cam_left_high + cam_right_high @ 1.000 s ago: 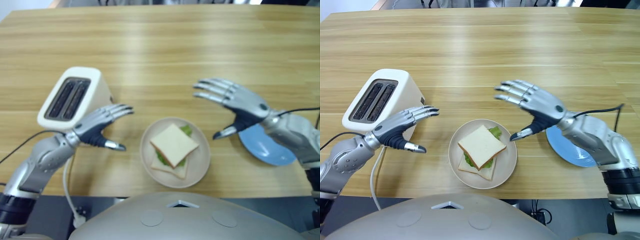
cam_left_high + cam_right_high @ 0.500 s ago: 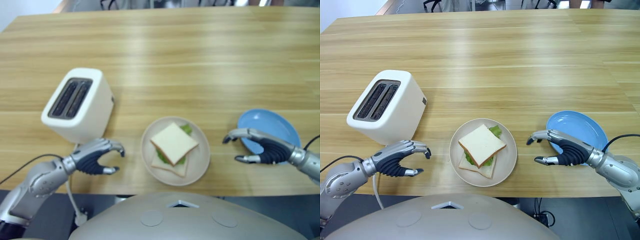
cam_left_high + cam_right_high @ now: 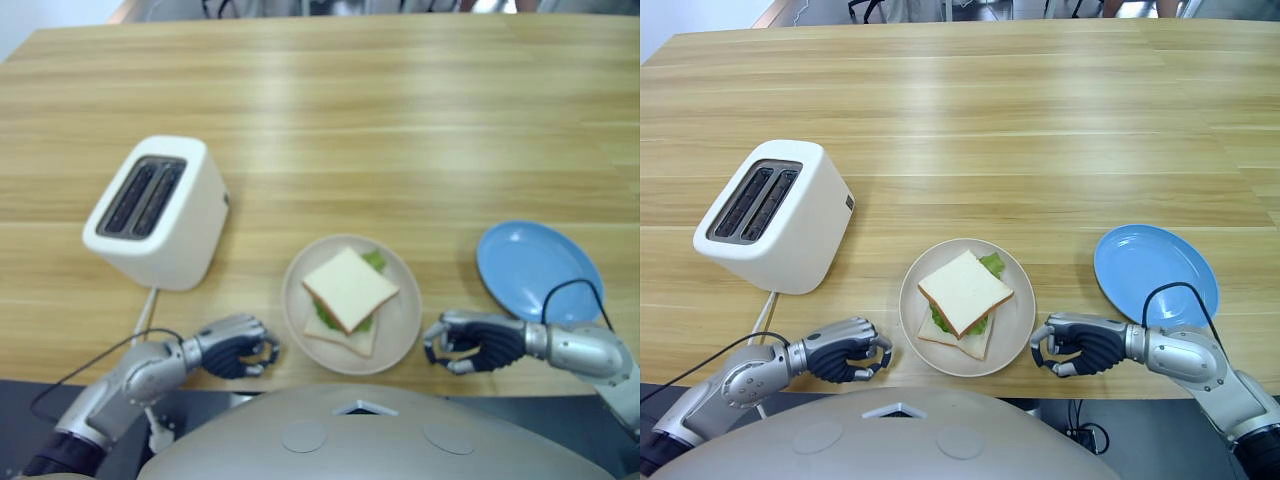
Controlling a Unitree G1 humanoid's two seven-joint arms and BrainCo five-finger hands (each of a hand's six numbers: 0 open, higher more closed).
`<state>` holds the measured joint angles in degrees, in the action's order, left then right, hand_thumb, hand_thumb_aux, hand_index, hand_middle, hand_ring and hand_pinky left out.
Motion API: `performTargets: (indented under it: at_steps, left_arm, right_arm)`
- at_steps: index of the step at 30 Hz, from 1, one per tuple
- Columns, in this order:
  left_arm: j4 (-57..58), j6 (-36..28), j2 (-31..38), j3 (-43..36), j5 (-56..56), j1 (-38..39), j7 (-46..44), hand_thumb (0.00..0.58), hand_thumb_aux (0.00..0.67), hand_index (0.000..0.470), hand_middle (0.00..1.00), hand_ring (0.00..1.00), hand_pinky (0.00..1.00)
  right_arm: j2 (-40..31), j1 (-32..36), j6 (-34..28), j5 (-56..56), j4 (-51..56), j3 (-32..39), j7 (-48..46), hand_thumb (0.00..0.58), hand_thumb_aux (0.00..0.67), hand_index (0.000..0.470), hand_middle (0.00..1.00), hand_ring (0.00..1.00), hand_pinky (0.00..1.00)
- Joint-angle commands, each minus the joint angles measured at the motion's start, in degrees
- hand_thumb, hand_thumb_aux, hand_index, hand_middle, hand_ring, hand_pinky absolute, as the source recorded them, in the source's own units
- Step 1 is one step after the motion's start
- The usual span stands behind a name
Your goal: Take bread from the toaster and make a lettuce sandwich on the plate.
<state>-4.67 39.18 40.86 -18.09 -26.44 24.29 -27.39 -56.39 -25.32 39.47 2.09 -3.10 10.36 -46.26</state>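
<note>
1. Sandwich (image 3: 965, 295) sits on beige plate (image 3: 1012, 330), centre-front of table (image 3: 990, 120). Top slice lies askew over bottom slice, w/ lettuce (image 3: 990, 265) poking out at the far-right corner. Stack looks finished, but task prob. not done yet.
2. Toaster (image 3: 775, 215) is left of the plate, well apart, slots up. Slots look dark, which fits bread already taken out.
3. L hand (image 3: 845, 350) is at the near table edge, left of the plate. Fingers are curled into a loose fist, nothing held.
4. R hand (image 3: 1080, 345) mirrors it, just beside the plate rim, curled & holding nothing. Both are still moving, close to the plate.
5. Blue plate (image 3: 1155, 272) is right of the sandwich. A black cable (image 3: 1170, 290) loops over its near edge.
6. Hard to tell:
   - Bottom slice is mostly covered, so amt of lettuce inside is unclear.
   - Slot depths can't be seen.
   - White cord (image 3: 765, 310) disappears under the L arm.
</note>
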Motion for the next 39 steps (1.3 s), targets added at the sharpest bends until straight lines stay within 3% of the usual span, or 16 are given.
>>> performTargets:
  at_steps: [1,11,21,31,35,39]
  left_arm:
    - [1.77,0.45,-0.44,-1.61,0.86,-1.48,-0.48,0.580,0.670,0.460,1.00,1.00,1.00]
    - [14.72,-1.24,-10.62,-1.67,-6.39,-15.77,12.58,0.580,0.670,0.460,1.00,1.00,1.00]
    - [31.47,1.89,-14.44,-6.59,-14.75,-27.49,24.77,0.580,0.670,0.460,1.00,1.00,1.00]
    - [48.74,2.74,-16.83,-9.57,-18.40,-39.33,37.46,0.580,0.670,0.460,1.00,1.00,1.00]
    - [50.95,4.29,-17.00,-10.77,-18.79,-41.13,40.36,0.580,0.670,0.460,1.00,1.00,1.00]
    - [45.86,6.36,-15.35,-9.27,-16.10,-39.54,40.02,0.580,0.670,0.460,1.00,1.00,1.00]
  right_arm:
    - [1.14,0.03,-0.90,-2.14,0.62,2.85,-2.10,0.580,0.670,0.460,1.00,1.00,1.00]
    - [11.41,8.78,0.86,-10.59,9.59,6.15,2.64,0.580,0.670,0.460,1.00,1.00,1.00]
    - [20.20,17.71,4.73,-18.12,23.20,7.09,12.23,0.580,0.670,0.460,1.00,1.00,1.00]
    - [27.43,30.52,8.98,-23.55,43.52,8.03,23.20,0.580,0.670,0.460,1.00,1.00,1.00]
    - [28.19,31.61,11.45,-23.89,45.69,8.50,25.01,0.580,0.670,0.460,1.00,1.00,1.00]
    - [25.52,27.75,14.18,-18.23,38.99,7.82,22.24,0.580,0.670,0.460,1.00,1.00,1.00]
